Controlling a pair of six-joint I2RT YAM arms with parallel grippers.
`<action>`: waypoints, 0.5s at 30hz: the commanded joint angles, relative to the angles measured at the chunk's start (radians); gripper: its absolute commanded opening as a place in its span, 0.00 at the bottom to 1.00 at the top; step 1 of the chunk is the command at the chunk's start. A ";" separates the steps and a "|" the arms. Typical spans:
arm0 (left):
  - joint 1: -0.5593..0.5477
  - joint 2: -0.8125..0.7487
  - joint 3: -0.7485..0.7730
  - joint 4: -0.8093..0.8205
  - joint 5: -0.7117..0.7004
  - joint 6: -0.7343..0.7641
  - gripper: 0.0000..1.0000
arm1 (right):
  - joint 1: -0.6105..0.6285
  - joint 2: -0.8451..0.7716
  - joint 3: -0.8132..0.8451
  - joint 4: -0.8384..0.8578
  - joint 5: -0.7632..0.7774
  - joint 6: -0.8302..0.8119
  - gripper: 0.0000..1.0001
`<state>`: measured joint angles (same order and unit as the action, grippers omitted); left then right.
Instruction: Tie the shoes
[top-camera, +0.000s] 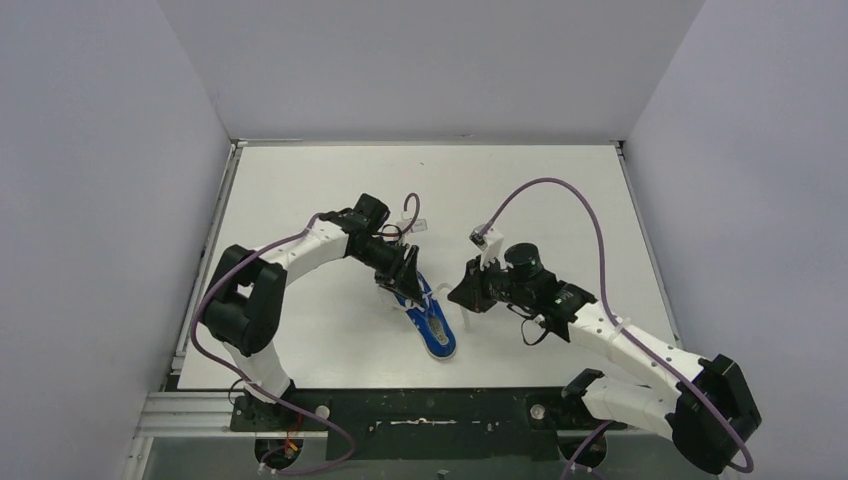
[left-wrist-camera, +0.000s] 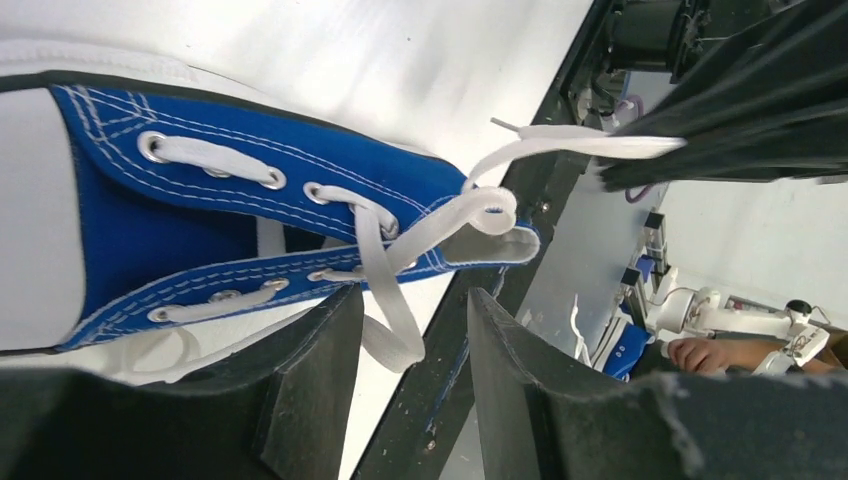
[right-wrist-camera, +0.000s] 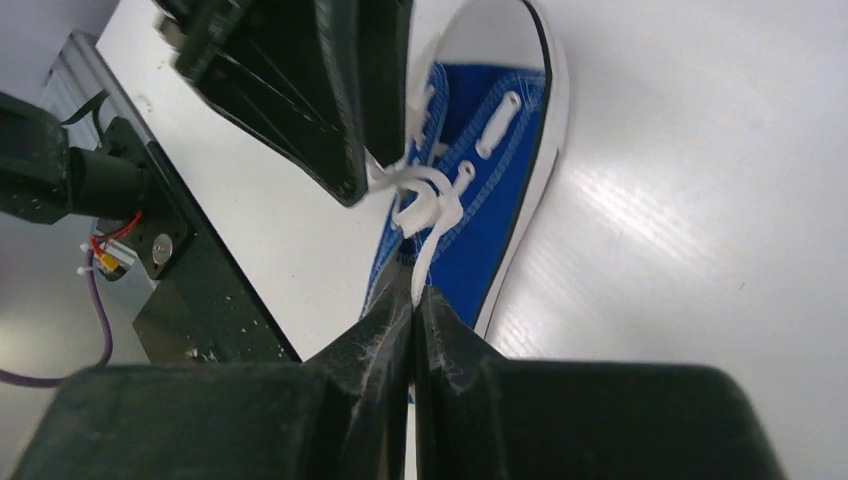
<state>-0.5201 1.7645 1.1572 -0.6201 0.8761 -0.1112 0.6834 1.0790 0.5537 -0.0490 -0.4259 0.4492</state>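
Observation:
A small blue sneaker (top-camera: 434, 322) with a white sole rim lies near the table's front, its toe pointing away from the arm bases. In the left wrist view the shoe (left-wrist-camera: 200, 210) shows its white laces (left-wrist-camera: 390, 300). One lace loop hangs between the fingertips of my left gripper (left-wrist-camera: 412, 293). The jaws stand apart and do not pinch the loop. My right gripper (right-wrist-camera: 413, 292) is shut on a lace strand that runs in a slack curve up from the shoe's top eyelets (right-wrist-camera: 428, 200). In the top view the left gripper (top-camera: 405, 277) is over the shoe's far end. The right gripper (top-camera: 463, 298) is just right of it.
The white table (top-camera: 330, 180) is walled by grey panels on three sides. A black base rail (top-camera: 420, 412) runs along the near edge. Purple cables (top-camera: 560, 190) loop over both arms.

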 joint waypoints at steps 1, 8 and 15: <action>-0.009 -0.070 -0.006 -0.007 0.074 0.029 0.40 | -0.015 -0.019 0.135 -0.122 -0.175 -0.286 0.00; 0.013 -0.097 -0.100 0.060 0.072 -0.012 0.62 | -0.017 0.124 0.351 -0.292 -0.291 -0.526 0.00; 0.009 -0.117 -0.231 0.296 0.115 -0.110 0.67 | -0.031 0.147 0.442 -0.306 -0.357 -0.537 0.00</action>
<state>-0.5117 1.6844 0.9516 -0.5060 0.9226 -0.1673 0.6662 1.2304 0.9203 -0.3508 -0.7128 -0.0360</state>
